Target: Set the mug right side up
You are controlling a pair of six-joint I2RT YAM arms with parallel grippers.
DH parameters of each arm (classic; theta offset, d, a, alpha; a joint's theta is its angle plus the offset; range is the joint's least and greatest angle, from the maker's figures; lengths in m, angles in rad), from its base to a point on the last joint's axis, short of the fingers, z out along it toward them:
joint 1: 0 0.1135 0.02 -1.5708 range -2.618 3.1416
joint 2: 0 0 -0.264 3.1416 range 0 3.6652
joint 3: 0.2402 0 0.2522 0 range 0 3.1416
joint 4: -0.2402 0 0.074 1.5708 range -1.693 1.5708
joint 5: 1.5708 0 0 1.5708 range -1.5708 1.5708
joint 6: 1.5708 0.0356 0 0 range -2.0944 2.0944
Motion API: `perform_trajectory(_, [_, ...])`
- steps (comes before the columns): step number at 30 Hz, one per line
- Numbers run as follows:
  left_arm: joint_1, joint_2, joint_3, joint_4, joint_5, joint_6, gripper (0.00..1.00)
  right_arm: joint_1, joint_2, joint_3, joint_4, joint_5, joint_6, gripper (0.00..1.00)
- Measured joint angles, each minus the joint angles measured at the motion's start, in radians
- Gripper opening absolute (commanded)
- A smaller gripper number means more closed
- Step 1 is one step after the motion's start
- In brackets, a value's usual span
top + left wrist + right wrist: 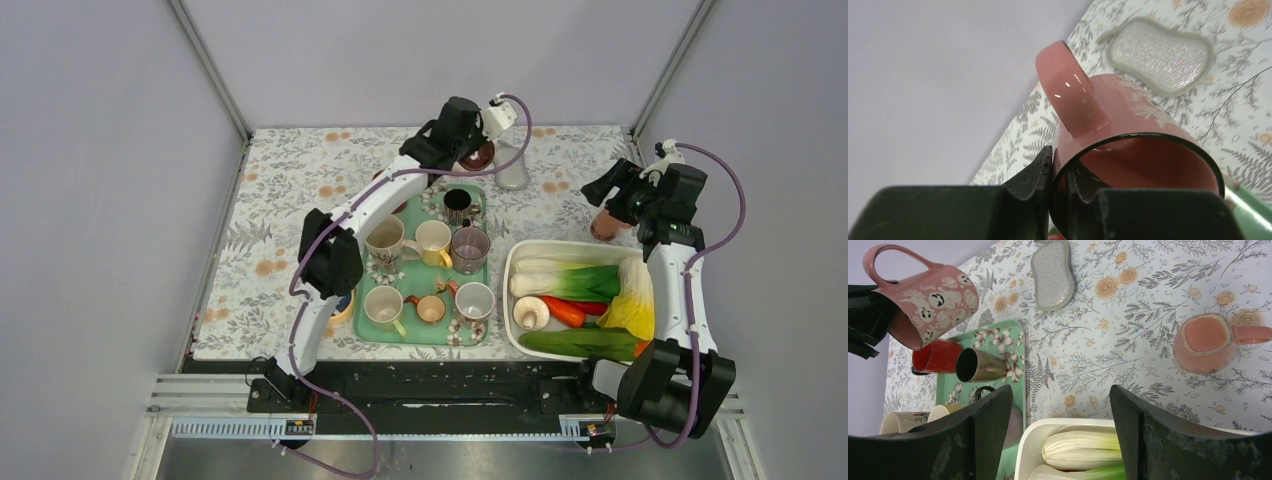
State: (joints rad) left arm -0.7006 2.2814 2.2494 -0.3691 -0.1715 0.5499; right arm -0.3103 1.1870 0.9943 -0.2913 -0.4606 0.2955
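My left gripper (1060, 167) is shut on the rim of a pink mug with white ghost prints (1143, 115): one finger is outside the wall and one inside. The mug is held in the air and tilted, with its handle up and its mouth towards the camera. In the top view the left gripper (470, 138) holds the mug (479, 156) over the far end of the green tray (420, 338). The held mug also shows in the right wrist view (930, 300). My right gripper (1060, 425) is open and empty above the cloth just past the white tub (1035, 440).
A second pink mug (1205, 342) stands on the flowered cloth by the right gripper (607, 192). A silver sponge (1053, 272) lies at the far edge. Several mugs fill the tray, and a red one (935, 356) and a metal cup (979, 365) stand upright. The tub (520, 255) holds vegetables.
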Motion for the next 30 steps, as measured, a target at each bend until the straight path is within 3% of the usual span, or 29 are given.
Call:
perform_trajectory(13, [0.238,-0.147,-0.235,-0.204,0.104,-0.131,0.0,0.0,0.018,0.001,-0.036,-0.074,-0.029,0.8])
perform_trajectory(23, [0.224,-0.147,-0.247,-0.287,0.227,-0.131,0.0,0.0,0.018,0.001,-0.048,-0.082,-0.038,0.8])
perform_trajectory(30, [0.22,-0.112,-0.184,-0.369,0.239,-0.122,0.0,0.0,0.018,0.001,-0.048,-0.082,-0.042,0.81])
